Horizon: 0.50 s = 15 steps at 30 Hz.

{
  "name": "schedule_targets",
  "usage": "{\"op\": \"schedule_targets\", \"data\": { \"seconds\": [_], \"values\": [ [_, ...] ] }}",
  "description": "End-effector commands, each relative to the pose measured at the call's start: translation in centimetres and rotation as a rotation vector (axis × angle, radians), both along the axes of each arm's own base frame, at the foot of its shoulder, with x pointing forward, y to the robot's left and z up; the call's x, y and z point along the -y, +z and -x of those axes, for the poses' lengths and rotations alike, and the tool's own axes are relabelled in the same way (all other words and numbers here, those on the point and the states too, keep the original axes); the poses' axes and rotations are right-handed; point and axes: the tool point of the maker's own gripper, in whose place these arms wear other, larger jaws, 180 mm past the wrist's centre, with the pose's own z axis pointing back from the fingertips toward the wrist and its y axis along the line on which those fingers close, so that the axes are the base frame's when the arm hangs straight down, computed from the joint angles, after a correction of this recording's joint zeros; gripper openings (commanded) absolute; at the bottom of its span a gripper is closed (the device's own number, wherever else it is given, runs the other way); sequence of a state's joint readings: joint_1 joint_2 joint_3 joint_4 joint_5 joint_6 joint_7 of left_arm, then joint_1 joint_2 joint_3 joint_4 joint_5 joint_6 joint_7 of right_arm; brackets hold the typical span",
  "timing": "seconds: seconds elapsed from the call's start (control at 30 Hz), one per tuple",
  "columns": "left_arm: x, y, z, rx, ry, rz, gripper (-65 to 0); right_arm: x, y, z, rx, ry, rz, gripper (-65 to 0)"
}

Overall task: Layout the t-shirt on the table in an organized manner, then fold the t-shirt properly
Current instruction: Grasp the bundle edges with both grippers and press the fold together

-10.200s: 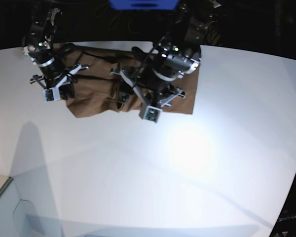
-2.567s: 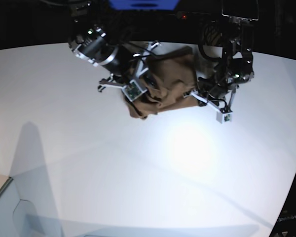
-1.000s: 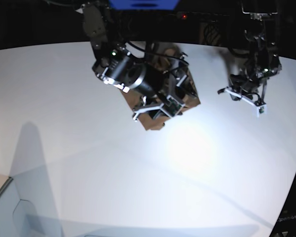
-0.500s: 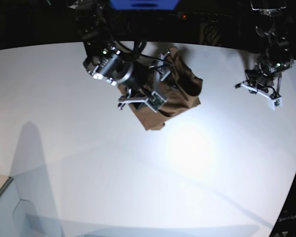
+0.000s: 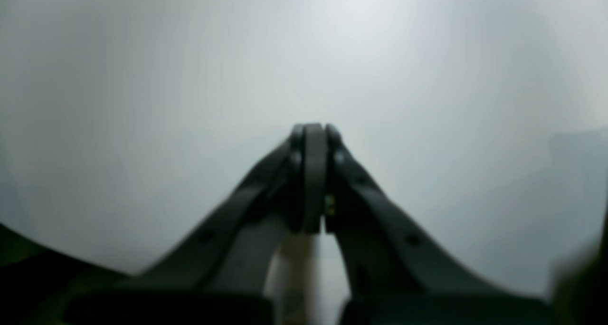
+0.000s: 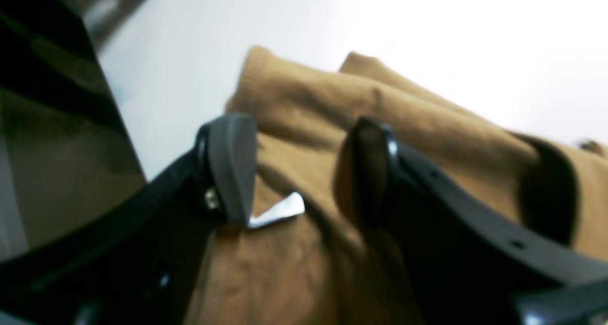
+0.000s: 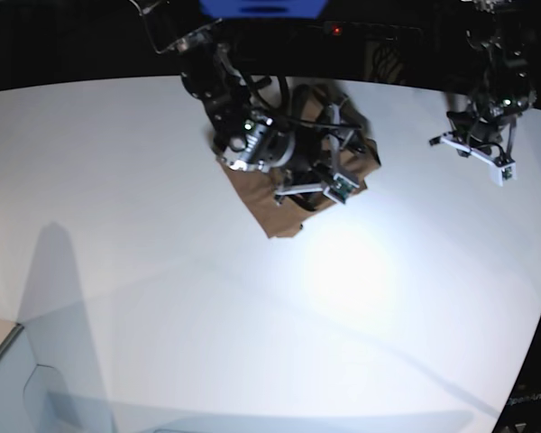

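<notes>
While the right gripper [image 6: 297, 168] straddles the bunched t-shirt [image 6: 380, 111], jaws seemingly released, left gripper [image 5: 311, 139] clenched, empty.

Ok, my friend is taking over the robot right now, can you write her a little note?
Left end effector: shut, empty, off to the side above bare table, away from the shirt.
Right end effector: open, its fingers on either side of a fold of the shirt, not pinching it.
Shirt: a bunched-up, partly folded heap near the table's far edge, under the right arm.
Done: some rough folding, it seems.
Left: tidy the heap into a flat, neat fold; the top layers stand up in wrinkly ridges.
</notes>
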State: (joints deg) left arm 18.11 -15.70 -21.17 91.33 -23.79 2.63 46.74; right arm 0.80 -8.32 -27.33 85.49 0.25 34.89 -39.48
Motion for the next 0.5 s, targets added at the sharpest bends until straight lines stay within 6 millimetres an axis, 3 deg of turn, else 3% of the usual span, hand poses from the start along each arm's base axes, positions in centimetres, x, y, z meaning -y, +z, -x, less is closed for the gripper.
{"op": "schedule_targets", "data": {
  "seconds": [0.0,0.2,0.3,0.4,0.47],
  "values": [
    [0.2,-0.8,1.6,-0.077,0.000,0.010,-65.0,-1.1,1.8,-1.1,0.042,-0.003,-0.075,-31.4],
    [0.3,-0.6,2.4,-0.084,-0.008,0.005,-65.0,-1.9,0.9,-2.7,0.046,-0.010,-0.139,-31.0],
    [0.4,-0.9,2.9,-0.095,-0.011,0.005,-65.0,-1.2,1.3,-3.8,0.060,-0.043,-0.147,-31.0],
    [1.0,-0.2,3.1,-0.079,-0.030,0.003,-65.0,0.6,4.2,-5.6,0.134,-0.115,-0.189,-31.0],
    [1.8,0.7,2.7,-0.041,-0.030,0.028,-64.6,1.4,6.0,-5.7,0.178,-0.146,-0.218,-31.0]
  ]
}}
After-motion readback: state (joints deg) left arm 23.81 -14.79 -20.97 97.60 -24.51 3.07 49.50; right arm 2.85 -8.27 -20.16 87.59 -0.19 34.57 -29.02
